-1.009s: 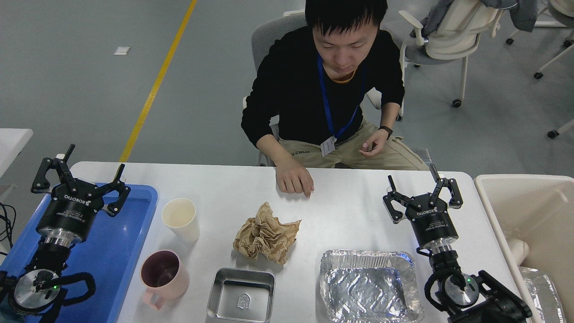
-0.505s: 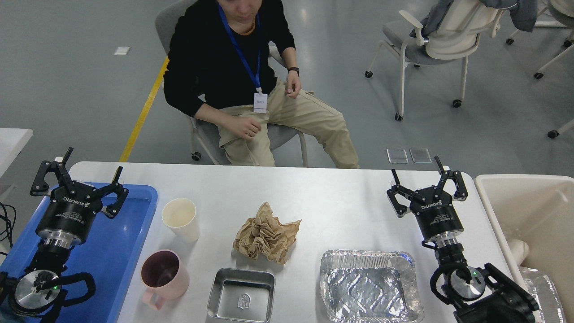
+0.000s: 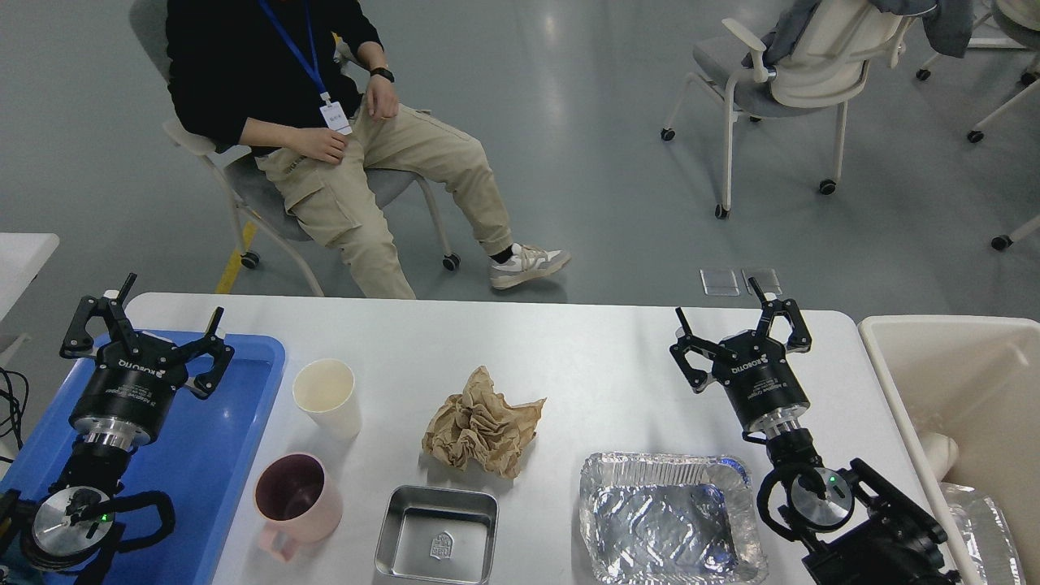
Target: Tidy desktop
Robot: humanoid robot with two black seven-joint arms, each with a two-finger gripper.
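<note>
The white desktop (image 3: 601, 357) holds a cream paper cup (image 3: 327, 396), a pink mug (image 3: 296, 494), a crumpled brown paper (image 3: 481, 423), a small steel tray (image 3: 438, 535) and a foil tray (image 3: 668, 517). My left gripper (image 3: 146, 321) is open and empty above the blue tray (image 3: 213, 455), left of the cup. My right gripper (image 3: 738, 323) is open and empty above the desktop, behind the foil tray's right end.
A beige bin (image 3: 959, 390) stands off the desktop's right edge with foil and a white item inside. A seated person (image 3: 325, 130) has rolled back from the far edge. Office chairs (image 3: 780, 73) stand further back.
The person has rolled away to the back left, hand off the desktop. My right gripper has shifted left and a little further back. My left gripper has barely moved.
</note>
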